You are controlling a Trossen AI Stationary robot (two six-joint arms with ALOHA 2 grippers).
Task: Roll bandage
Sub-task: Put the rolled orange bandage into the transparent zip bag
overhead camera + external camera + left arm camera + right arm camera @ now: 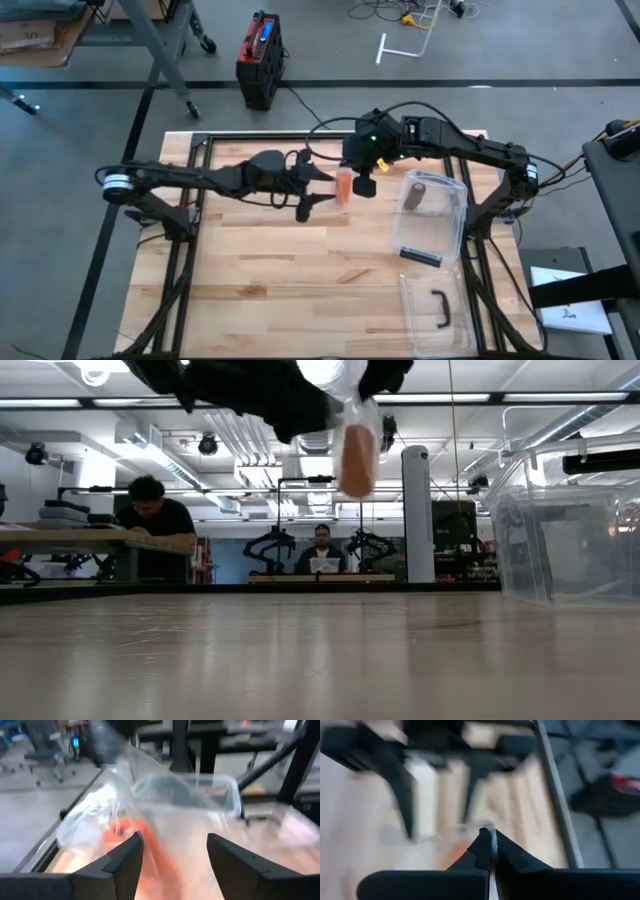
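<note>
Hanging in the air over the wooden counter [280,270], my two tools meet near its far middle. My right tool [491,851] is clenched, its fingertips pinched tight on the edge of a clear plastic bag [115,805]; inside the bag sits the orange bandage roll [343,186], well clear of the counter, dangling beneath the dark arms in the low view [356,455]. My left tool [322,190] reaches in from the other side with its fingers [125,865] spread apart, both tips just short of the bag's orange contents; I cannot tell whether they touch the plastic. Off to the right of the roll stands a clear plastic bin [432,215] with a dark item in it, and nearer the front edge lies a clear lid [435,305] with a black handle. Beyond the counter, on the grey floor, rests a red and black case [259,58], and two people sit at desks in the room behind.
</note>
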